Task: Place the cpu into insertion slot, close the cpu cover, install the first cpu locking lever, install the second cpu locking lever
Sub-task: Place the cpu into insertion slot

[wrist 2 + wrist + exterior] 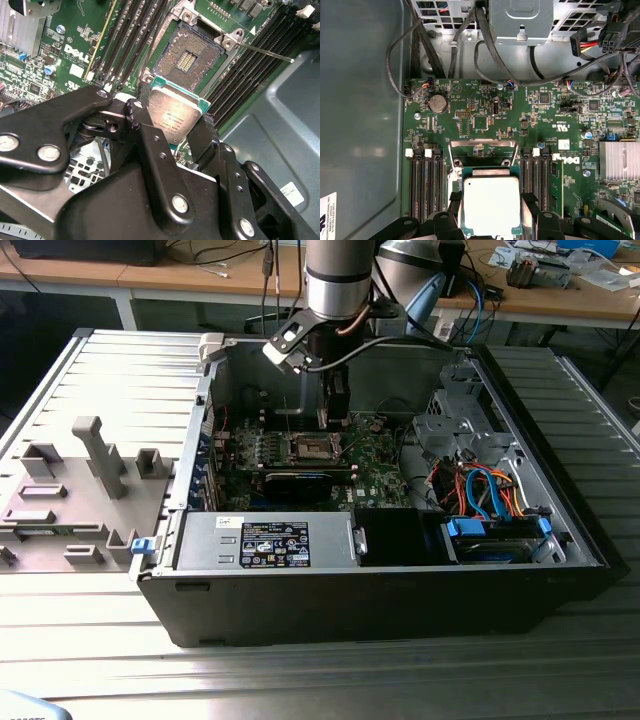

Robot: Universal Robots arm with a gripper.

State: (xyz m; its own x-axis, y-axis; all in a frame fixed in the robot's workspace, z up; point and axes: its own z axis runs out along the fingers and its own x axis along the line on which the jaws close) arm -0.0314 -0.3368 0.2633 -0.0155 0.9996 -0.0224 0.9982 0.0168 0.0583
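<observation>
The cpu [491, 205] has a dull grey metal top. The insertion slot [187, 55] has a shiny silvery metal rim and a dark grainy centre. The gripper [172, 122] is smooth matt black. The motherboard [422, 125] is glossy green

Just below the pincer [170, 124] and its cpu [176, 111], the slot [187, 55] lies open and bare. Memory slots [127, 35] flank it on both sides; the raised cover [482, 145] stands beyond, and a thin lever [265, 52] juts alongside.
</observation>
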